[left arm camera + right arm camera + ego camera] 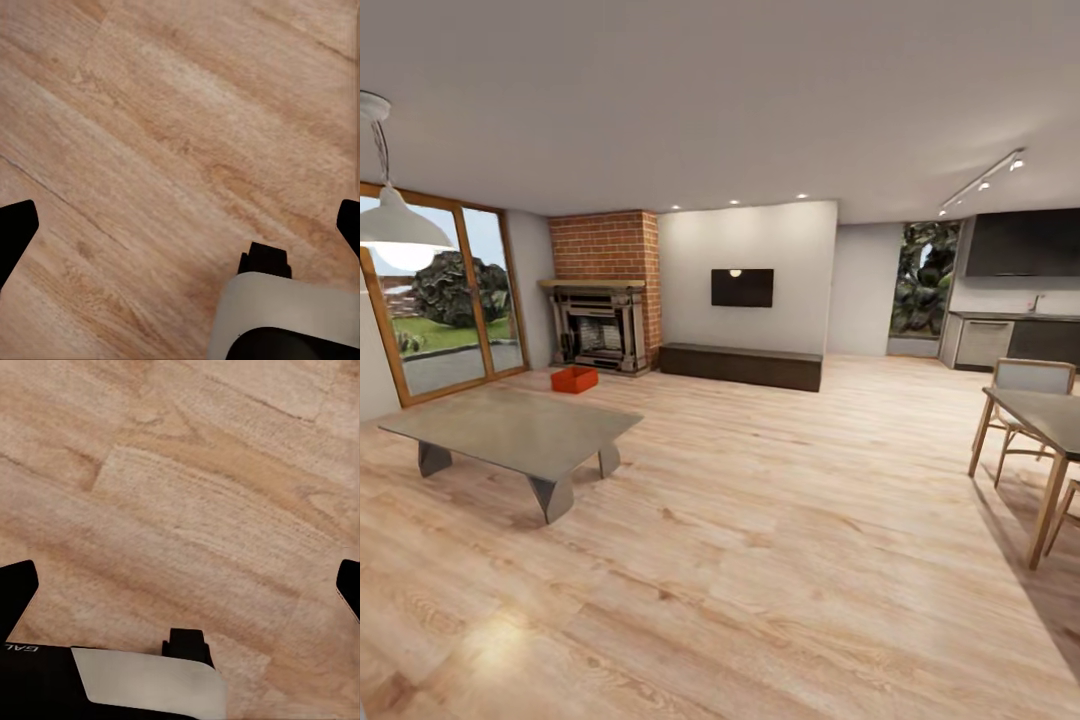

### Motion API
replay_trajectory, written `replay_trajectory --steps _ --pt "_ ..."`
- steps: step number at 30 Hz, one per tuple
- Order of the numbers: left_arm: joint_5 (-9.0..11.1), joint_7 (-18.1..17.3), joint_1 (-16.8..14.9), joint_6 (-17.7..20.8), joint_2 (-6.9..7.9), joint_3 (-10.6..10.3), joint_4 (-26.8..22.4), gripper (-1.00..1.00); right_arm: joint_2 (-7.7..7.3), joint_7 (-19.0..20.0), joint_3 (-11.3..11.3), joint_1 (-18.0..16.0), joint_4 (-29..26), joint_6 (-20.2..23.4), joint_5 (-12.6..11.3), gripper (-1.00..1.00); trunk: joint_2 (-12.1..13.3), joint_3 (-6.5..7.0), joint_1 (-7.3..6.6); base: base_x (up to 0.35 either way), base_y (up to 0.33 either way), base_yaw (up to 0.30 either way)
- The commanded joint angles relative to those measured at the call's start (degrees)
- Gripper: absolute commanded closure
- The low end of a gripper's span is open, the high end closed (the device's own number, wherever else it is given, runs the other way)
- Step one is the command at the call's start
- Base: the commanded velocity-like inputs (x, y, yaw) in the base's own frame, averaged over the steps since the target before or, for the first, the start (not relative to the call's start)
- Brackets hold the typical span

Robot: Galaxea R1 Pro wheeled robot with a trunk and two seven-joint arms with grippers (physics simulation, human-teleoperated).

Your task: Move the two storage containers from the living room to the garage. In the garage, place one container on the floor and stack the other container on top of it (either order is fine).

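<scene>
I am in the living room, looking across its light wood-plank floor. One orange-red storage container [574, 379] sits on the planks in front of the ornate fireplace [598, 326], below the red-brick chimney [607, 246]. The second container is out of view. My left gripper [180, 225] hangs over bare planks with its black fingertips [15, 229] far apart, open and holding nothing. My right gripper [180, 585] also stands open over bare planks, its fingertips [16, 585] at the frame's two sides.
A low grey coffee table [515, 432] stands at the left between me and the container. Glass garden doors [442, 300] line the left wall. A black TV [742, 287] hangs above a long dark cabinet [741, 365]. A dining table [1050, 420] and chair [1028, 385] stand at right.
</scene>
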Motion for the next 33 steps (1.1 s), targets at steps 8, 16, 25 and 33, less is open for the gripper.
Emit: replay_trajectory --steps 8,16,25,33 --pt "0.63 -0.06 -0.1 -0.52 0.01 -0.14 0.25 -1.0 -0.01 -0.03 -0.03 -0.11 0.25 -0.39 0.43 -1.0 -0.04 -0.07 0.04 0.341 0.0 0.0" --pt "0.63 -0.06 -0.1 -0.52 0.05 -0.14 0.25 -1.0 -0.01 -0.03 -0.03 -0.11 0.25 -0.39 0.43 -1.0 -0.04 -0.07 0.04 0.341 0.0 0.0" --pt "0.62 -0.06 -0.1 -0.52 0.06 -0.14 0.25 -1.0 -0.01 -0.03 -0.03 -0.11 0.25 -0.39 0.43 -1.0 -0.04 -0.07 0.04 0.341 0.0 0.0" --pt "0.6 -0.06 -0.1 -0.52 0.04 -0.14 0.25 -1.0 -0.01 -0.03 -0.03 -0.11 0.25 -0.39 0.43 -1.0 -0.04 -0.07 0.04 0.341 0.0 0.0"
